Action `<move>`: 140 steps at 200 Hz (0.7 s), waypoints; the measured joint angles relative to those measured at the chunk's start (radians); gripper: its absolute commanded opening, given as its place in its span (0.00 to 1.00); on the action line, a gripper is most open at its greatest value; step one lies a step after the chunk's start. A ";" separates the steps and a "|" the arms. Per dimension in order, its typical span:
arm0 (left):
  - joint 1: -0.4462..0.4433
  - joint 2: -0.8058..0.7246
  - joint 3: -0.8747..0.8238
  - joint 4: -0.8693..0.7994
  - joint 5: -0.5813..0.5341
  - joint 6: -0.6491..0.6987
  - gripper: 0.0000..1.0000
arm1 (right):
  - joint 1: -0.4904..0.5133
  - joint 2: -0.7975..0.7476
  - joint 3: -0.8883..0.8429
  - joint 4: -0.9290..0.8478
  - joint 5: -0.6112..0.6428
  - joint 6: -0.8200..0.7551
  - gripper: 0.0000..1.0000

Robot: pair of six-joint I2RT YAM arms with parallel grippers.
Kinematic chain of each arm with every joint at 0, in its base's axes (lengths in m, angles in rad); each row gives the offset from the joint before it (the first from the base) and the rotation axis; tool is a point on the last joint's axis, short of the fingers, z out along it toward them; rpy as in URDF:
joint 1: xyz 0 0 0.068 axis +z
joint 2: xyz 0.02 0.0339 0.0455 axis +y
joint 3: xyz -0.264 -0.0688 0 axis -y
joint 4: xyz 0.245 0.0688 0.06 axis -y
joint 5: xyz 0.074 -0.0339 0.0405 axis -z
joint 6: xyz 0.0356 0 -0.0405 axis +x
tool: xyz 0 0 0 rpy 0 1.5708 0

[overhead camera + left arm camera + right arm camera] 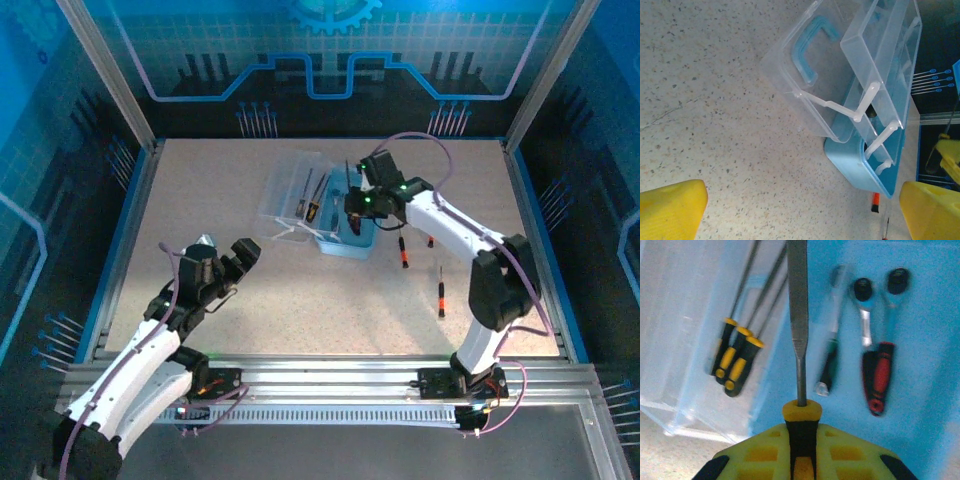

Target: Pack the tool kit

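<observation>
The right gripper (358,205) is clamped on a screwdriver (799,325), its yellow-and-black handle pinched between the jaws and the flat blade running straight up the middle of the right wrist view. And here is the danger: that long shaft hangs over the open tool kit (345,243) right along the seam where the clear tray (695,340) meets the blue base (920,340). Come down off line and the tip could catch that wall, shoving the light case across the table (250,330) or tipping the tray on its thin white arms, and nothing is bracing the case. Let go too high and the tool may bounce onto the ratchets (880,375) and the green-handled tool (830,365) in the base, rather than settling beside the three yellow-and-black screwdrivers (735,365) in the tray at the left of that view. The view is slightly blurred, so the gap between blade and plastic cannot be judged. In the top view the kit sits in the upper middle, directly under the right jaws, with loose screwdrivers (441,295) on the table to its lower right, apart from the case. The left gripper (235,255) hangs with its jaws spread wide and empty, to the lower left of the kit and well apart. In the left wrist view its yellow fingertips (670,210) sit in the bottom corners while the case lies in the upper right.
</observation>
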 measured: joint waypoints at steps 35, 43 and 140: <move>0.000 -0.015 0.000 -0.010 0.002 0.001 0.99 | 0.041 0.094 0.064 0.035 -0.011 0.052 0.16; 0.000 -0.016 0.000 -0.010 0.005 0.001 0.99 | 0.050 0.108 0.072 0.040 -0.010 0.064 0.16; 0.000 -0.016 0.000 -0.009 0.027 0.001 0.99 | 0.092 0.174 0.090 0.072 0.036 0.151 0.18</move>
